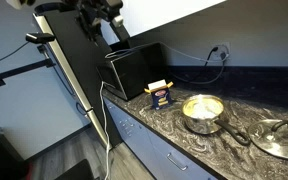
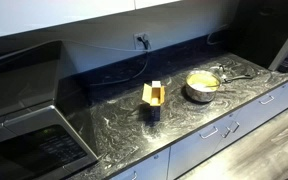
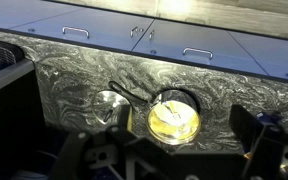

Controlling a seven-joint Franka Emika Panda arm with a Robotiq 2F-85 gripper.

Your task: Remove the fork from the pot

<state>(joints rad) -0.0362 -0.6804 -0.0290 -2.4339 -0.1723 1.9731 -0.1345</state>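
Nothing done yet, by the look of it: gripper (image 3: 170,152) well above the marbled counter (image 3: 64,80), fingers spread wide toward the lower corners of the wrist view, nothing held between them. Pot (image 3: 174,118) directly below, upright on the counter, inside glowing yellowish, handle running out on the side of the lid (image 3: 110,106) just beside it. Fork not made out for certain; only a pale glint inside the pot, too blurred to call. Left to do, presumably everything: descend, grip, lift clear. Count: one pot, one lid, one small carton (image 1: 159,94) near the pot, one dark appliance (image 1: 134,68) further along, one fork at most
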